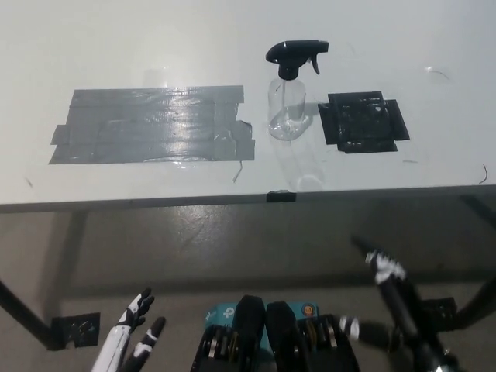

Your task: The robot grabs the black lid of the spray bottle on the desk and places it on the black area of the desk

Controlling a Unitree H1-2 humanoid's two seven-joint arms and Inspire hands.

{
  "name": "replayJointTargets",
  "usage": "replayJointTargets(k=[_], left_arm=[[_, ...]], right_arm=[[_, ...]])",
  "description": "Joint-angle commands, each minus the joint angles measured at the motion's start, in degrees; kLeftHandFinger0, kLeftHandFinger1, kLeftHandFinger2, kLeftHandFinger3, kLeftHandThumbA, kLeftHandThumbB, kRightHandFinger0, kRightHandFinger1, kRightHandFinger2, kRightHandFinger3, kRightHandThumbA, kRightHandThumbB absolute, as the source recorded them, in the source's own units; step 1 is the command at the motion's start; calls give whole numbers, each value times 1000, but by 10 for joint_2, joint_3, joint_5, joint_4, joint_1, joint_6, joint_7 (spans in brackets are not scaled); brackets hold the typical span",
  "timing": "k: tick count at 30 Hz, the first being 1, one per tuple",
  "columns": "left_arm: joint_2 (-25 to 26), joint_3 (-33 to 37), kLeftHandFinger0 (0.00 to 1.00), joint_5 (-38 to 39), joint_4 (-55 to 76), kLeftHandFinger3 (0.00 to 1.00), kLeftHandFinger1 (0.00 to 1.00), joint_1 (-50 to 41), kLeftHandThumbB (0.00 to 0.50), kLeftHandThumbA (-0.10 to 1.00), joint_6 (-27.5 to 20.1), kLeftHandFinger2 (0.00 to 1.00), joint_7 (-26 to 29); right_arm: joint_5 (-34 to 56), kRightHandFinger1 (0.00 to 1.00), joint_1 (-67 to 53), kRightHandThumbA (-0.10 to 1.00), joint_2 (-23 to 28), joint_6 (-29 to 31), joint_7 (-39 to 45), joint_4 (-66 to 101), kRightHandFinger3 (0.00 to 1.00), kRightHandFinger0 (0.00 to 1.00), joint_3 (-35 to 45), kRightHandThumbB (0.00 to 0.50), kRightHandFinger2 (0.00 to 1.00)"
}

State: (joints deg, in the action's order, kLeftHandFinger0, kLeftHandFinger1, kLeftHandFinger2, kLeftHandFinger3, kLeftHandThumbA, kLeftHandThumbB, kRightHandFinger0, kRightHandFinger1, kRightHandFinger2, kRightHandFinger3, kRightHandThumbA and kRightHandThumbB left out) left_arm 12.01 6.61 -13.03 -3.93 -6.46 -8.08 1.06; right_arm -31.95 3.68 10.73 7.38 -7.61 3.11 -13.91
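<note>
A clear spray bottle [287,108] stands upright on the white desk [232,46], topped by its black trigger lid [295,56]. Just right of the bottle lies the black taped square [363,122]. My white left hand [133,329] hangs low at the bottom left, below the desk edge, fingers apart and holding nothing. My black right arm comes up from the bottom right, and its hand [377,262] is below the desk's front edge, far from the bottle; its fingers are too blurred to read.
A large grey taped patch [151,124] covers the desk left of the bottle. A small black tape strip [280,196] marks the front edge. Dark desk legs [23,314] stand on the floor at both lower sides.
</note>
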Motion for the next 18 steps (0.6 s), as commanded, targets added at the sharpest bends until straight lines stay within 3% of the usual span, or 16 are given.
replayJointTargets(k=[1, 5, 18], left_arm=[[2, -4, 1000, 10, 15, 1000, 1000, 12, 45, 976, -23, 1000, -10], [2, -4, 1000, 9, 13, 1000, 1000, 20, 51, 985, -23, 1000, -9], [5, -6, 1000, -4, 28, 1000, 1000, 21, 27, 999, -12, 1000, -11]], right_arm=[[-72, 1000, 58, 1000, -3, -25, -19, 67, 1000, 1000, 22, 319, 1000], [-97, 1000, 136, 1000, 3, -60, -1, 72, 1000, 1000, 40, 343, 1000], [-179, 1000, 363, 1000, 19, -117, 14, -92, 1000, 1000, 10, 344, 1000]])
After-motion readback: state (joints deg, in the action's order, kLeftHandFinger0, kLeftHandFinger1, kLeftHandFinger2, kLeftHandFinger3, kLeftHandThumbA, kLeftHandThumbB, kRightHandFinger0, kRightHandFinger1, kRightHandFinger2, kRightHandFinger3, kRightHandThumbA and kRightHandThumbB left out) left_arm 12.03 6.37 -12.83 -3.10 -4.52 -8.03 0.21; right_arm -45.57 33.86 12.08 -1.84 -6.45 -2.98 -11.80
